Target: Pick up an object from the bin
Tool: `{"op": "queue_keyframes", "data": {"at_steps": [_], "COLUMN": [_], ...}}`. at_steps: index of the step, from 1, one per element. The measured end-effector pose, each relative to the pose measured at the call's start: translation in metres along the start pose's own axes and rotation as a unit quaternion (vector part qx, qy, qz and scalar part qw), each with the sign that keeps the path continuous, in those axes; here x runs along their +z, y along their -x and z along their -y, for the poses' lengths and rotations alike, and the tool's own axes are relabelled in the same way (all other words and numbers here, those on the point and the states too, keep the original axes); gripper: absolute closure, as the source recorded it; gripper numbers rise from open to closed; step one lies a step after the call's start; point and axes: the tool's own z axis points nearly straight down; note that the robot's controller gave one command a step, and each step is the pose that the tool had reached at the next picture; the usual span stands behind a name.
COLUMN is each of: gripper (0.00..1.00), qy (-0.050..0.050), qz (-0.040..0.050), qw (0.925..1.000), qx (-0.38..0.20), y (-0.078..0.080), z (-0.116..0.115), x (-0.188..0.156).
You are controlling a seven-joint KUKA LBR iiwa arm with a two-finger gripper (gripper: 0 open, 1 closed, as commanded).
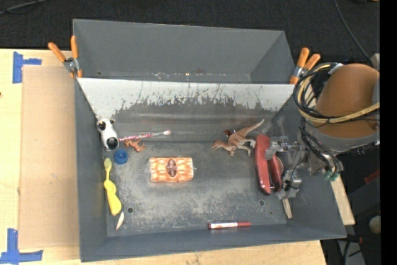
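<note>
My gripper (288, 190) is low at the bin's right side, close to the right wall. Immediately to its left a long red tool (265, 164) lies lengthwise on the floor, touching or nearly touching the gripper; I cannot tell whether it is gripped. A brown toy dinosaur (236, 140) stands just up and left of the red tool. Near the front wall, to the gripper's lower left, lies a red and white pen (229, 225).
An orange patterned packet (170, 169) lies mid-floor. Along the left side are a yellow toothbrush-like piece (111, 190), a blue cap (120, 157), a small orange dinosaur (133, 144), a pink stick (146, 134) and a white and black object (108, 133). The arm with its cables hangs over the right rim.
</note>
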Motion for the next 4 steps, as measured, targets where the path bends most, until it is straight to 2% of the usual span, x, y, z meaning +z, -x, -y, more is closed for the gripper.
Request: {"op": "queue_keyframes", "data": {"at_steps": [1, 2, 3, 4], "gripper": [0.00, 0.00, 0.00, 0.00], "qy": [-0.001, 0.000, 0.000, 0.000], "qz": [0.0034, 0.0038, 0.0050, 0.0053], "qw": [1.0000, 0.9998, 0.9966, 1.0000], "qx": [-0.002, 0.020, 0.082, -0.002], "y": [0.002, 0.042, 0.054, 0.061], "z": [-0.001, -0.067, -0.063, -0.116], "x": [-0.004, 0.020, 0.057, 0.049]}}
